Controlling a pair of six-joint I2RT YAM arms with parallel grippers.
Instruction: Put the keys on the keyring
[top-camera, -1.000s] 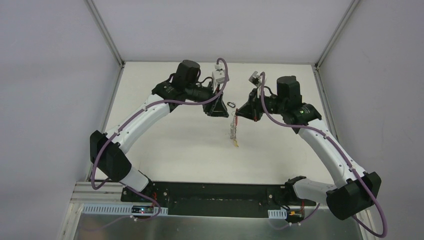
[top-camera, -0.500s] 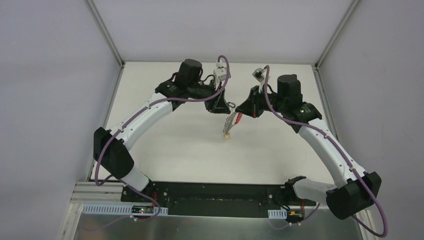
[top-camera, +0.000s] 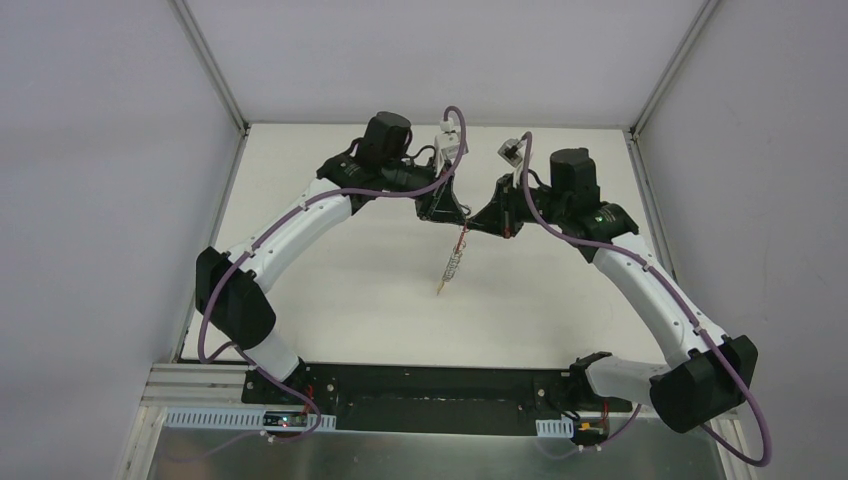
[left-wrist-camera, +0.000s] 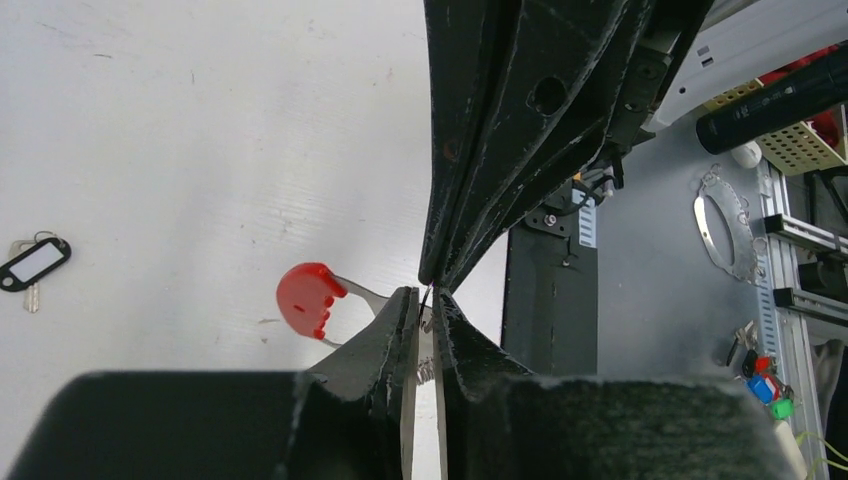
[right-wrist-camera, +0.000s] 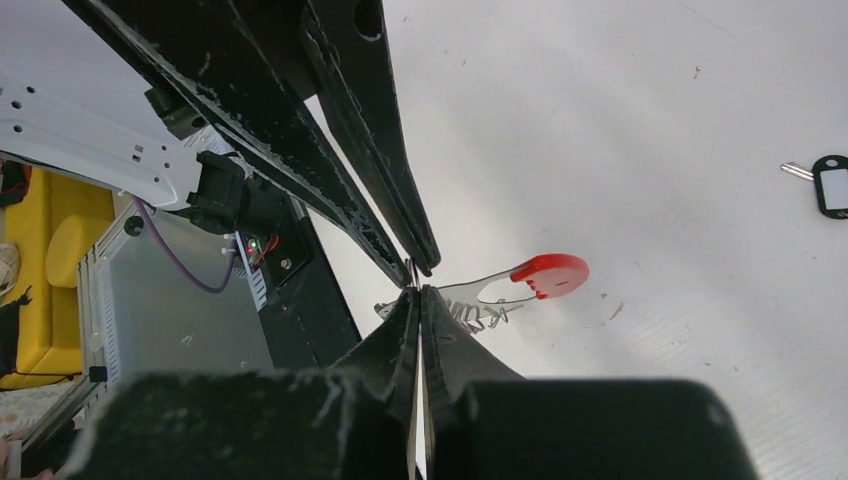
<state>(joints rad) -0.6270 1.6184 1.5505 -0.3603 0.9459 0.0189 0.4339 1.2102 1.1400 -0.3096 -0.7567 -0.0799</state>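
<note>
One bunch, the keys (top-camera: 451, 266), dangles over the table (top-camera: 350, 280) from the right gripper (right-wrist-camera: 418, 297), pressed shut on it. Tip-to-tip, the left gripper (left-wrist-camera: 424, 303) nearly closed; grip unclear. The keyring (left-wrist-camera: 35, 265) lies apart on the table.

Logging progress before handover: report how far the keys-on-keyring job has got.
Done: the keys hang from the shut right gripper. In hand: the left gripper meets it tip to tip, jaws nearly together. Left: the keyring lies on the table, apart from the bunch; joining them remains.
</note>
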